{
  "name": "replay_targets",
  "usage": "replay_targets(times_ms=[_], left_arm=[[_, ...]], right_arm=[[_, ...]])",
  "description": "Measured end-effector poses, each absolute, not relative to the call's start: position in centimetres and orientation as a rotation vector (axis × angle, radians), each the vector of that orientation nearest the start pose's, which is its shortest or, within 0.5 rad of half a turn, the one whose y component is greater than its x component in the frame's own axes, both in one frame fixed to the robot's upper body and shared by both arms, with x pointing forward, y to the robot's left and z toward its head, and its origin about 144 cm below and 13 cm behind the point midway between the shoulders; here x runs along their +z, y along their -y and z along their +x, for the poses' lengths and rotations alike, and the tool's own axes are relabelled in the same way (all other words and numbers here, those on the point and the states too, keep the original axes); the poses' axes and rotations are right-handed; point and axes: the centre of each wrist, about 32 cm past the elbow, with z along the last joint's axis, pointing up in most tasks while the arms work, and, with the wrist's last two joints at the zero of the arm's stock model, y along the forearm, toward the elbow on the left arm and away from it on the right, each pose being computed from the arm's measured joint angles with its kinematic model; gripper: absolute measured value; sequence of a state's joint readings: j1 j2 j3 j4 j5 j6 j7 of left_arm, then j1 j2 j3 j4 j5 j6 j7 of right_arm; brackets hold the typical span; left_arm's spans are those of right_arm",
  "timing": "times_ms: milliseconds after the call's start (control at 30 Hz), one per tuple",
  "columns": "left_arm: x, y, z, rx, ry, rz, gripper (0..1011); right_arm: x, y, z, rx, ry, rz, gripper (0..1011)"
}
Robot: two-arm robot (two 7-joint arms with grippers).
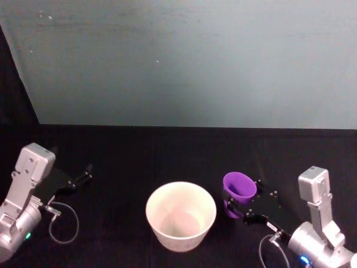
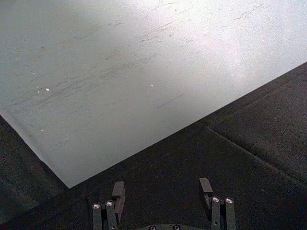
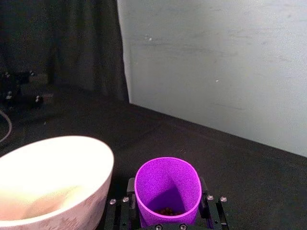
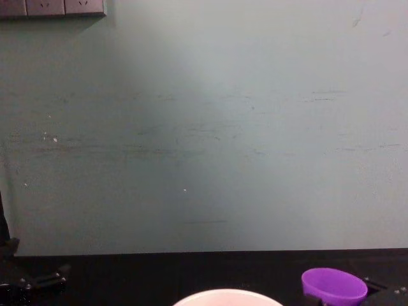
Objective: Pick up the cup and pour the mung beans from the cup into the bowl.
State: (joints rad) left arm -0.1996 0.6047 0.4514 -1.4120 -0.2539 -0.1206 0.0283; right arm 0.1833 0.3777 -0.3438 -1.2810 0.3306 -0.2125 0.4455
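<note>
Wall (image 1: pixel 195 61), pale teal and scuffed, rose at 12 o'clock behind everything. Below it lay the black desk (image 1: pixel 167 151), running across the whole head view.

On the desk, toward 6 o'clock in the head view, sat the bowl (image 1: pixel 177 241), wide, round and white, with its mouth facing up and its smooth pale inside showing.

The right arm came in from about 4 o'clock, and the right tool (image 1: pixel 241 200) sat at 3 o'clock from the bowl, just beside it. Its two dark fingers (image 3: pixel 204 188) were closed in on the sides of the cup (image 1: pixel 240 187), one on each flank, so the tool was only as wide apart as the cup's body. The left arm was off at 9 o'clock from the bowl, well apart from it. The left tool (image 2: pixel 162 189) had its fingers spread wide with nothing between them, above bare desk.

The cup was bright purple and tapered, far narrower than the bowl, with its rim near the bowl's rim but not touching it. Its open mouth faced upward, leaning slightly. Whether its base rested on the desk or hung clear could not be told.

Deep in the cup lay the mung beans (image 3: pixel 166 211), a small cluster of tiny round dark reddish-brown grains at the bottom.
</note>
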Motion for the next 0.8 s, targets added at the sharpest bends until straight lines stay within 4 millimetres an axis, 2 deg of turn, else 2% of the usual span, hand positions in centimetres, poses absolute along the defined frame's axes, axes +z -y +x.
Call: replay_targets(times_ms=[267,433,800], left_arm=[[114.0,-31.0,48.9,1.248,0.285,0.305,1003],[114.0,-31.0,48.9,1.248,0.285,0.304,1003],[114.0,-31.0,48.9,1.248,0.285,0.304,1004]], right_arm=[[112.0,27.9,49.4,-0.928,0.05,-0.033,718],[115.1,28.7,49.3,-0.925,0.079,-0.001,718],[119.3,30.0,49.5,-0.923,0.082,0.004,718]])
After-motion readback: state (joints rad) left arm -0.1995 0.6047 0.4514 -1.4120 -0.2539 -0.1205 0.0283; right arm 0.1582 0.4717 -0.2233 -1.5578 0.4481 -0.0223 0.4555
